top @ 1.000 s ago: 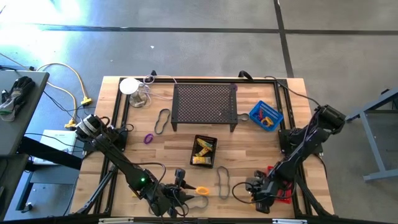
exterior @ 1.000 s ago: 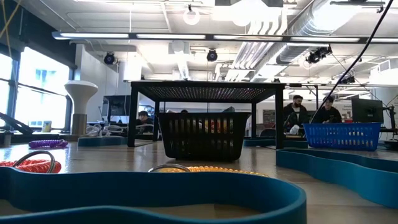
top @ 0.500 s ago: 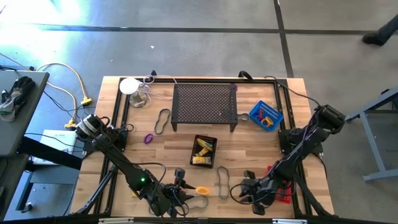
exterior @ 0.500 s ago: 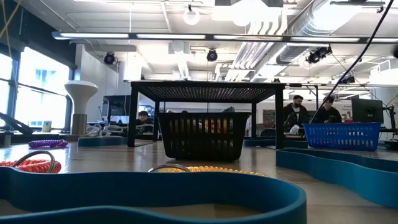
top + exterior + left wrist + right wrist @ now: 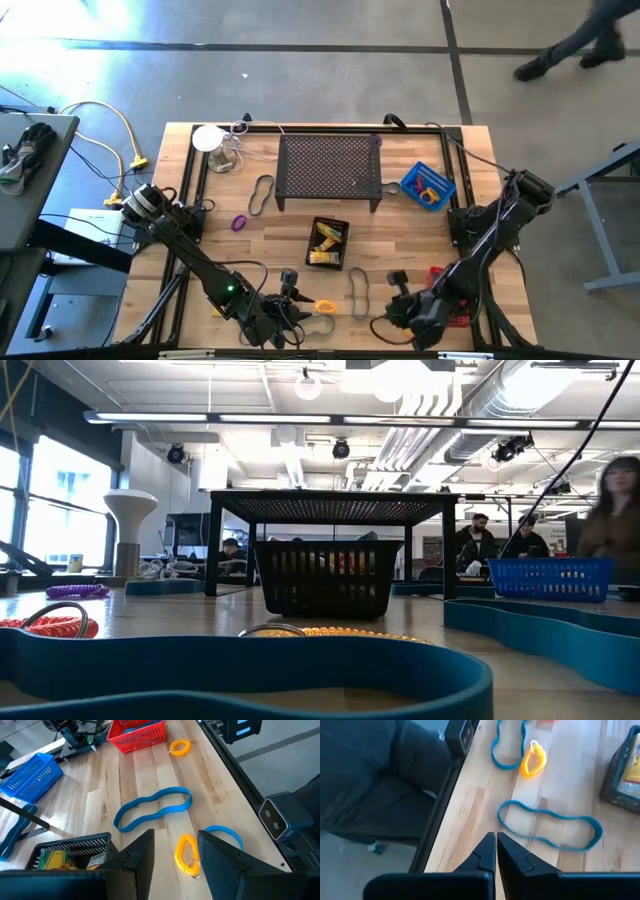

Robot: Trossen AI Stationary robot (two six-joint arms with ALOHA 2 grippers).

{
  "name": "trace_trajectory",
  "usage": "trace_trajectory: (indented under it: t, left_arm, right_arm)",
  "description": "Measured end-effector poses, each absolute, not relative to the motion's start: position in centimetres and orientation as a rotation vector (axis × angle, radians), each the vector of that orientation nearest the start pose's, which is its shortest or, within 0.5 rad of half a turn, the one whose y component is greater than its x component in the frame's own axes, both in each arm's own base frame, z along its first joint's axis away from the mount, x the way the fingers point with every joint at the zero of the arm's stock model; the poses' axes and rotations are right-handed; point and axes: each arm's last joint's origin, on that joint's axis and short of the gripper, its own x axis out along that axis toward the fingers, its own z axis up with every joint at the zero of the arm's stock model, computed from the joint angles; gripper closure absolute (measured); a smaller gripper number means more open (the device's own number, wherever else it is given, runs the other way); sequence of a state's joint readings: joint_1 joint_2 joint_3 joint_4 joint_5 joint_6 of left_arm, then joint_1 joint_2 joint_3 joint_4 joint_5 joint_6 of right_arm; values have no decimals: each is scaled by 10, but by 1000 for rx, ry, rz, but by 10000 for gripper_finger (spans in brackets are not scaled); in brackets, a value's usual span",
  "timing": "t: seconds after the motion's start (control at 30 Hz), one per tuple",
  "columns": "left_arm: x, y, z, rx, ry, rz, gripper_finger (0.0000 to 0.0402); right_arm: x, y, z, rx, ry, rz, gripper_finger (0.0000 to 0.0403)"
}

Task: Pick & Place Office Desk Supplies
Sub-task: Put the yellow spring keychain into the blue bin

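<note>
Near the counter's front edge the right hand hovers pinched together and empty, a blue rubber-band loop just ahead of it, while the left hand, fingers apart, straddles an orange coil ring.

Black perforated stand beside blue basket.
</note>
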State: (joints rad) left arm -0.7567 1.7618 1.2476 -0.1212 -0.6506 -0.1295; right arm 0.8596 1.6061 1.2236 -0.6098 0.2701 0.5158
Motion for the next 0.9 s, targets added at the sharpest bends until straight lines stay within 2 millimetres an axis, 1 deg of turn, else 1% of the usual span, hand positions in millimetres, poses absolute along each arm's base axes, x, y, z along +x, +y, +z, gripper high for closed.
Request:
trace_trajectory:
  t: [0.07, 0.13, 0.2, 0.3, 0.4, 0.5, 0.57, 0.7, 0.83, 0.9]
  left_arm:
    - [292, -253, 240, 287, 494, -76, 259]
    - [291, -254, 240, 282, 497, -85, 259]
    - [291, -254, 240, 279, 500, -95, 259]
    - [291, -254, 240, 276, 501, -101, 259]
    - [291, -254, 240, 274, 502, -101, 259]
    - [293, -252, 240, 263, 500, -93, 259]
    - [294, -251, 240, 252, 502, -86, 259]
    - [295, -250, 240, 250, 503, -82, 259]
    - [294, -250, 239, 254, 508, -82, 259]
    - [294, -250, 239, 258, 512, -82, 259]
  right_arm:
    - [216, 251, 248, -114, 1000, 283, 400]
    - [212, 253, 240, -125, 1066, 252, 400]
    - [206, 253, 226, -112, 1190, 187, 400]
    - [199, 246, 203, -93, 1432, 26, 400]
    - [201, 246, 186, -54, 1553, -45, 400]
    - [206, 251, 175, -16, 1583, -28, 400]
    - [210, 253, 172, 18, 1584, -5, 400]
    - [222, 249, 172, 96, 1559, -8, 400]
    - [234, 246, 173, 223, 1518, -69, 400]
    - [237, 245, 173, 256, 1515, -75, 397]
